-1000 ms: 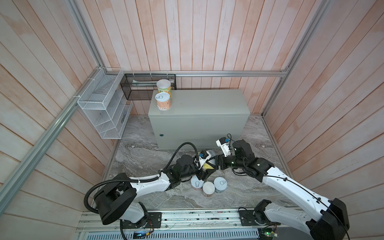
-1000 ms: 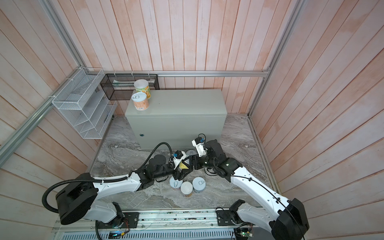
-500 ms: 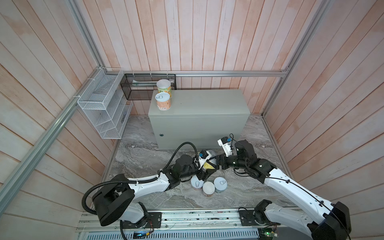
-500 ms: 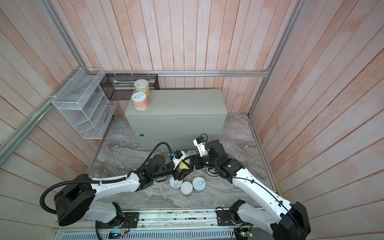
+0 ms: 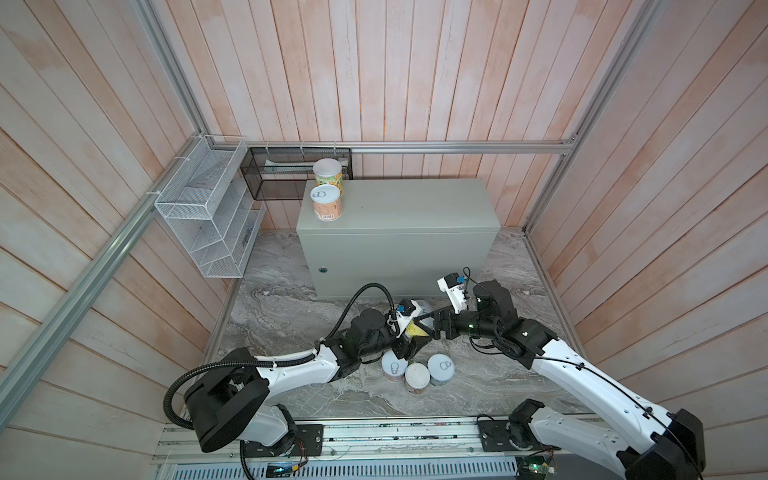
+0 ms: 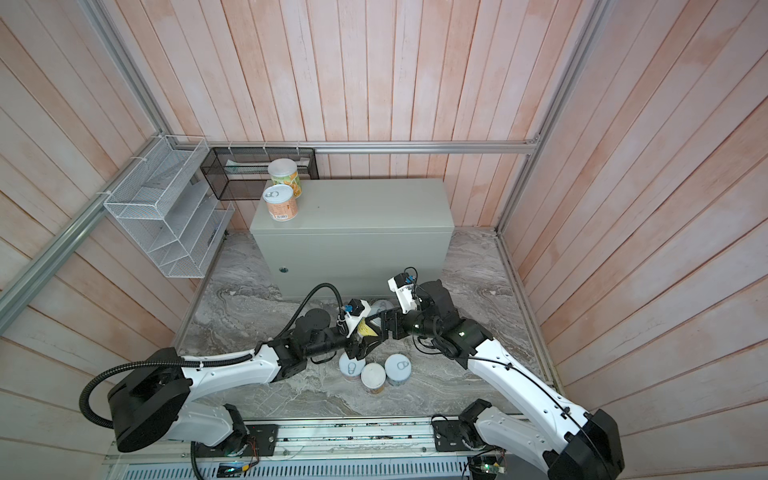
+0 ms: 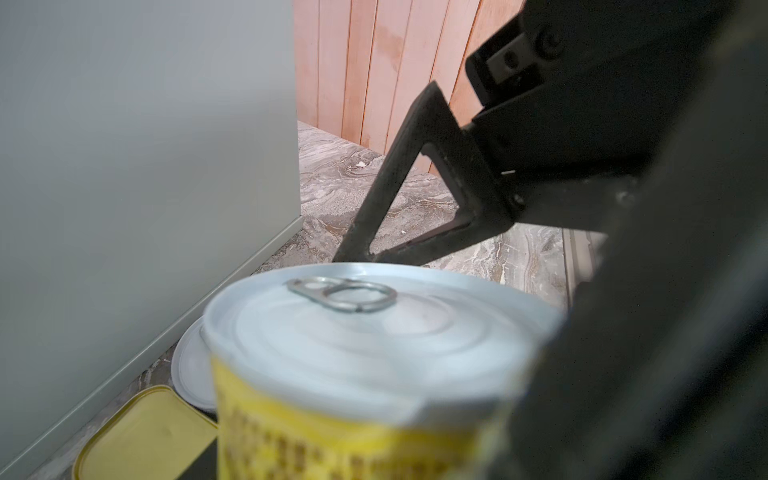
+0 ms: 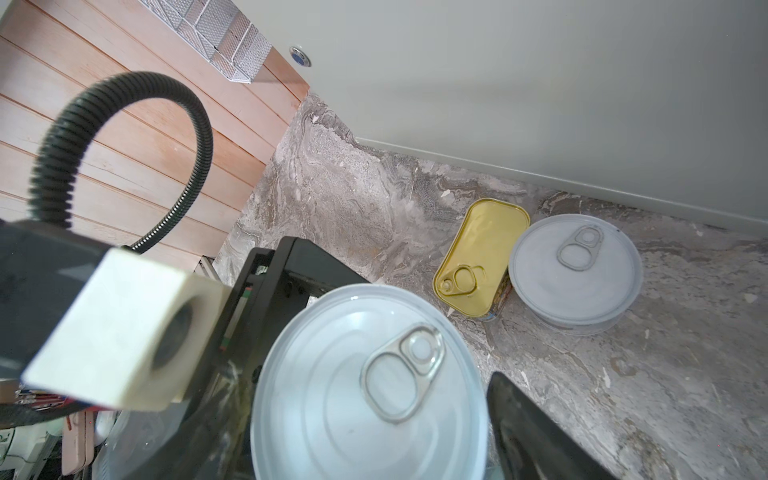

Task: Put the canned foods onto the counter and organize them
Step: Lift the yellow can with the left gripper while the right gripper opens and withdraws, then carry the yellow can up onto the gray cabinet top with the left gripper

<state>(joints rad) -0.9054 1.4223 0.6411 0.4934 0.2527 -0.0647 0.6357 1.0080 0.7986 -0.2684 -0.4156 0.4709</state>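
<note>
Yellow-labelled can (image 5: 417, 331) gripped low before the counter (image 5: 415, 212)
Left gripper (image 5: 409, 345) is clamped on it; right gripper (image 5: 429, 328) stands spread-jawed beside its lid. Two cans (image 5: 327, 205) sit on the counter's left end, three cans (image 5: 417, 377) on the marbled floor (image 5: 291, 316), gold tin (image 8: 482, 257) and flat silver can (image 8: 575, 270) side by side at the counter's base

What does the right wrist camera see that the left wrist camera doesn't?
Only the right wrist view shows the round lock, the white wire basket and the black ribbed hose. Only the left wrist view shows that the near can has a yellow label. Both show that can's pull-tab lid, the gold tin, the flat can beside it and the grey box.
</note>
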